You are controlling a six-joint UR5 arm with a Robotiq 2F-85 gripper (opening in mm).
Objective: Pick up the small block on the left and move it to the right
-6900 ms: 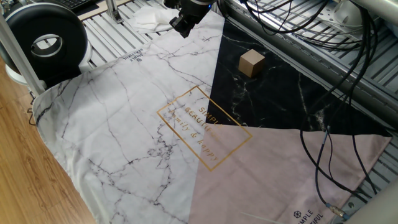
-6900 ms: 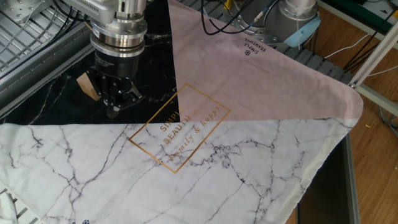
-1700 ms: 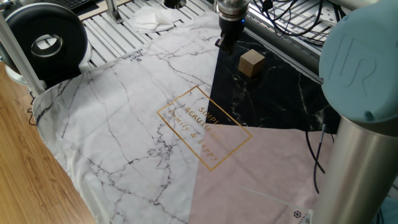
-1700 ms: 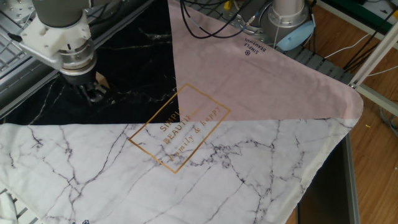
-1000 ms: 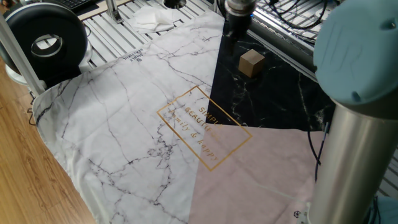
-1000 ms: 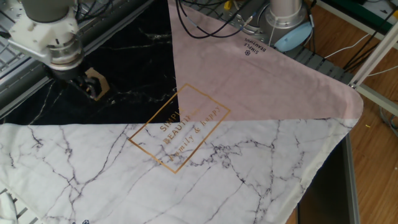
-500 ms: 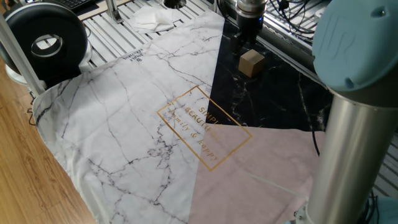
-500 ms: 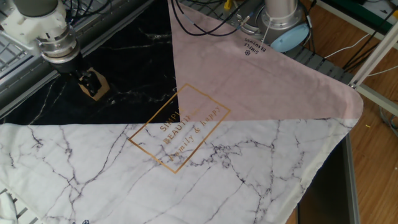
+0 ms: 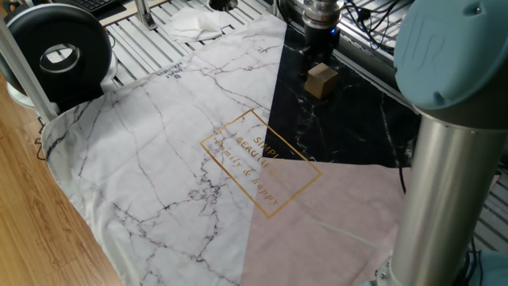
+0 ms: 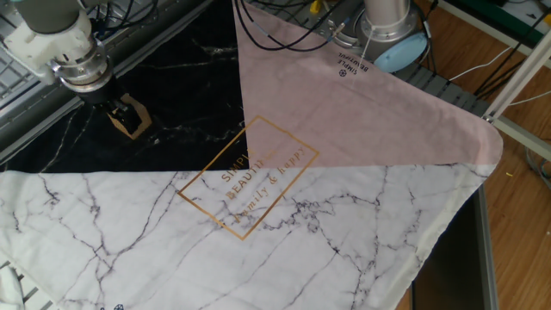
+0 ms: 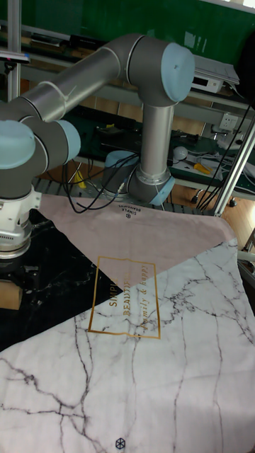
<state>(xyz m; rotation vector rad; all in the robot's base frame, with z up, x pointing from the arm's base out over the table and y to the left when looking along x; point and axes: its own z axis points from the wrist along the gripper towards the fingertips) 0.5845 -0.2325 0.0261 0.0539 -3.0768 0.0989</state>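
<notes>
Where the black marbled part of the cloth [image 10: 181, 82] runs toward its far edge beside the metal rails [image 10: 34, 26], the block [image 10: 131, 118] sits flat on it, close to that edge. The gripper [image 10: 118, 109] hangs right over the block with its fingers spread, one on each side of the top; whether they touch the wood cannot be told. In the tall fixed view the block [image 11: 8, 294] shows at the cloth's left border, half cut off. Toward the middle of the cloth lies the gold printed frame [image 9: 260, 163], and beyond it the pink part [image 10: 344, 103] and the white marbled part [image 9: 151, 159] spread wide. A cable [image 11: 99, 202] lies along the pink part's far edge.
</notes>
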